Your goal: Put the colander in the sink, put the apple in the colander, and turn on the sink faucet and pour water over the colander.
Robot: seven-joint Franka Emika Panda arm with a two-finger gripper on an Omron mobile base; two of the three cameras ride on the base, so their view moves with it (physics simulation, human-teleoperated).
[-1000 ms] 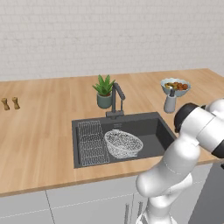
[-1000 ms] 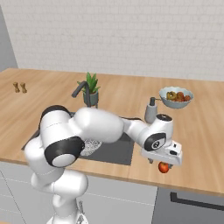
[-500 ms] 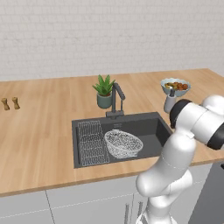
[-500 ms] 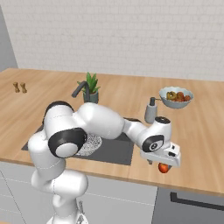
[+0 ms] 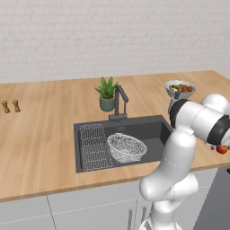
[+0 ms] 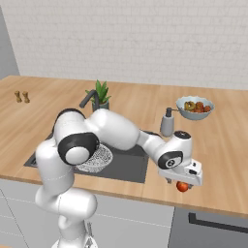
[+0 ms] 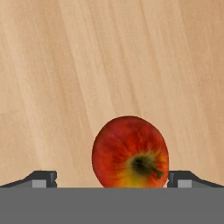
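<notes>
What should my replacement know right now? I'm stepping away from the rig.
Claw: open, low over the small round red apple on the wooden counter, one finger on each side, not gripping.
Round silvery wire-mesh colander: already in the dark grey rectangular sink, beside the flat wire rack.
Slim dark grey faucet: no water visible.
Left: grasp apple, drop it in colander, turn on faucet.
</notes>
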